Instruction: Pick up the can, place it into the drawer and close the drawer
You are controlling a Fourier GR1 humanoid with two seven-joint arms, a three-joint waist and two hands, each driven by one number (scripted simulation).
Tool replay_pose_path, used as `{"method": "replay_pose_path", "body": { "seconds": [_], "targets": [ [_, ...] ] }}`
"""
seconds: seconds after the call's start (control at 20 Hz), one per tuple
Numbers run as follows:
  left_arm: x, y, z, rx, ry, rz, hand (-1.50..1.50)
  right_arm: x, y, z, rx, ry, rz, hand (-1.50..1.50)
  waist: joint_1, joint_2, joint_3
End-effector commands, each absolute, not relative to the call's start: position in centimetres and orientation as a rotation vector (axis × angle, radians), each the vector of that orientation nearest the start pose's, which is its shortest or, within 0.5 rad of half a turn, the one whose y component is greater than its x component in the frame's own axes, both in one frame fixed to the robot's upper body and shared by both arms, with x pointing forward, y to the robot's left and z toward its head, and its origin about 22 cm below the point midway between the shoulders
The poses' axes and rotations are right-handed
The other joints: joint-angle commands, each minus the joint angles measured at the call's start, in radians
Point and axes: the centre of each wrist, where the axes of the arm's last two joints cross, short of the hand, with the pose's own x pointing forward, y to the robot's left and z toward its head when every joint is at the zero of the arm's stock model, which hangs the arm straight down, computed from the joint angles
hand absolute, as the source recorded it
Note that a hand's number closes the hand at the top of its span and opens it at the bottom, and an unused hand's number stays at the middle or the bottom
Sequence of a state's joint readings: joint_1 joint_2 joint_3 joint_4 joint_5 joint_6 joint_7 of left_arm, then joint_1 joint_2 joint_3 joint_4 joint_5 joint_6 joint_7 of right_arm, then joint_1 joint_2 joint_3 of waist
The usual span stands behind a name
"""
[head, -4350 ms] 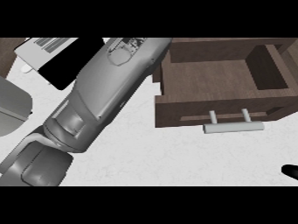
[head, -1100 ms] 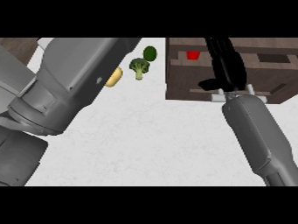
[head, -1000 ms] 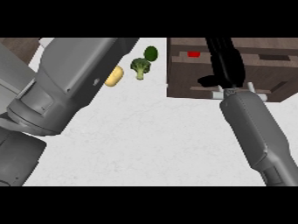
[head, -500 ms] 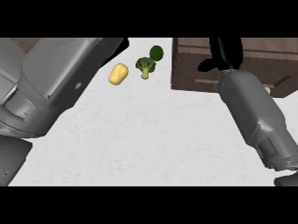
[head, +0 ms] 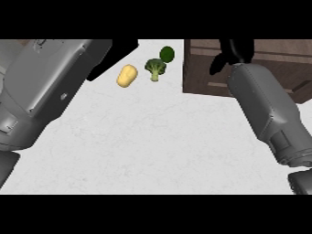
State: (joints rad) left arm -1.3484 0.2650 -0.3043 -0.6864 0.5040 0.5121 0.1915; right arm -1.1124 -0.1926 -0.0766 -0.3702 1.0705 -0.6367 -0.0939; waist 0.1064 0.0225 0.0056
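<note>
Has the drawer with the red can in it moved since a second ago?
No. The drawer was already shut in the cabinet; its open compartment doesn't show, and the right hand rests against its front.

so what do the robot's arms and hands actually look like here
Both forearms are smooth grey shells with rounded, slightly tapered casings and visible seams between segments. The left forearm looks bulkier in this view, ending in a black left hand. The right forearm is slimmer, with a darker joint section near the lower edge, and ends in a black right hand. No cables or markings show.
</note>
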Motion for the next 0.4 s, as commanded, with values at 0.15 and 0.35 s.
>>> {"method": "replay_pose_path", "body": {
  "seconds": [0.15, 0.35],
  "targets": [
    [44.2, 11.5, 24.0, 0.068, -1.684, -0.006, -1.50, 47.2, -16.4, 15.1, -1.145, -1.933, 0.678, -1.50, 0.016, -0.005, -0.003],
    [43.9, 13.0, 25.0, 0.064, -1.698, -0.028, -1.50, 47.2, -15.4, 14.8, -1.133, -1.953, 0.664, -1.50, 0.017, -0.004, -0.004]
  ]
}}
